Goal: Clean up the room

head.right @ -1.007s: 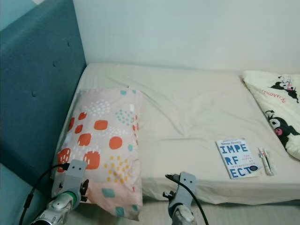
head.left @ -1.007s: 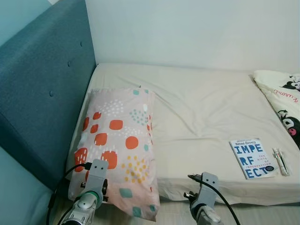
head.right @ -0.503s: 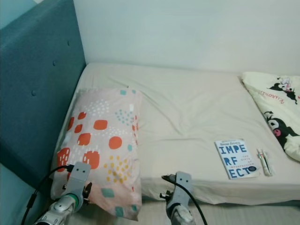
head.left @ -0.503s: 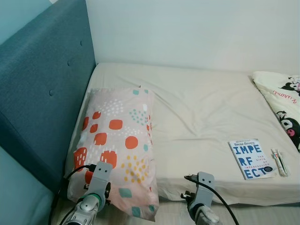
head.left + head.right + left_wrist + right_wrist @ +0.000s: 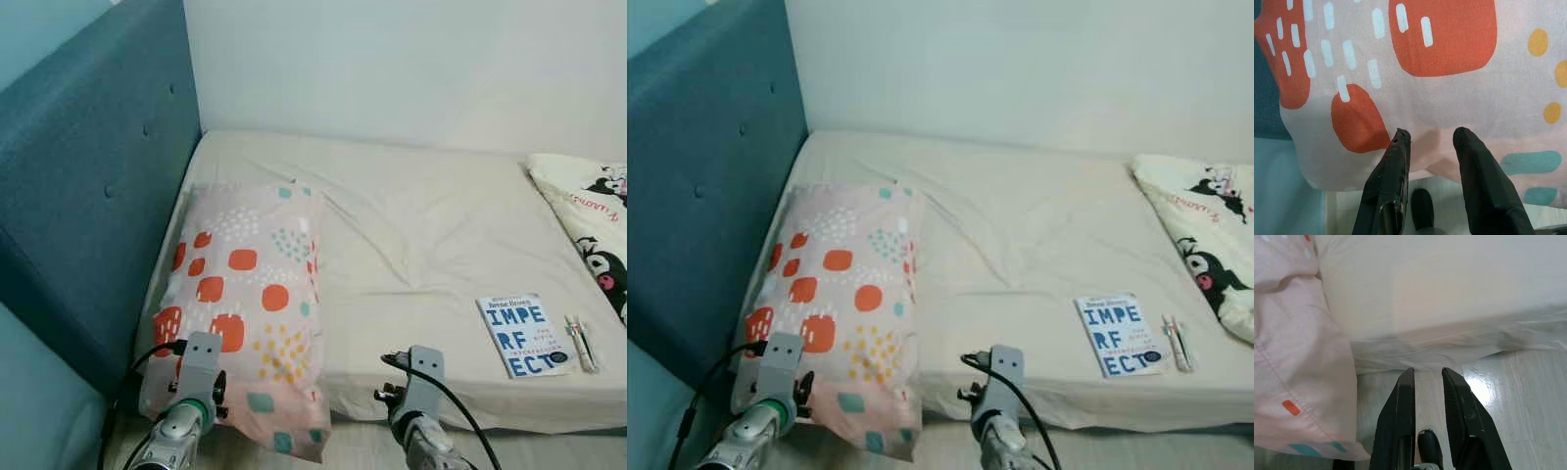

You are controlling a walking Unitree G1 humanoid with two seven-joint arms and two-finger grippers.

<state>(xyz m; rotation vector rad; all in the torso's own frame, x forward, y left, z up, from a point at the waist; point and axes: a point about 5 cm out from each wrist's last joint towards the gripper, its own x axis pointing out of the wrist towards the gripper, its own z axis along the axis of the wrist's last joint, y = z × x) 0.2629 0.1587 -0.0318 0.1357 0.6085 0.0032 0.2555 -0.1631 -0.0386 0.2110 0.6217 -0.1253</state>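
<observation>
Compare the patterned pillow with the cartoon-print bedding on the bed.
The pillow is pink with orange, teal and yellow blotches; the cartoon-print bedding is cream with black-and-pink characters. The pillow lies by the blue headboard on the robot's left, its near end hanging over the mattress edge; the bedding sits bunched at the far right. The left gripper hovers open at the pillow's hanging end; no gripper is near the bedding. Both rest on the cream sheet.
</observation>
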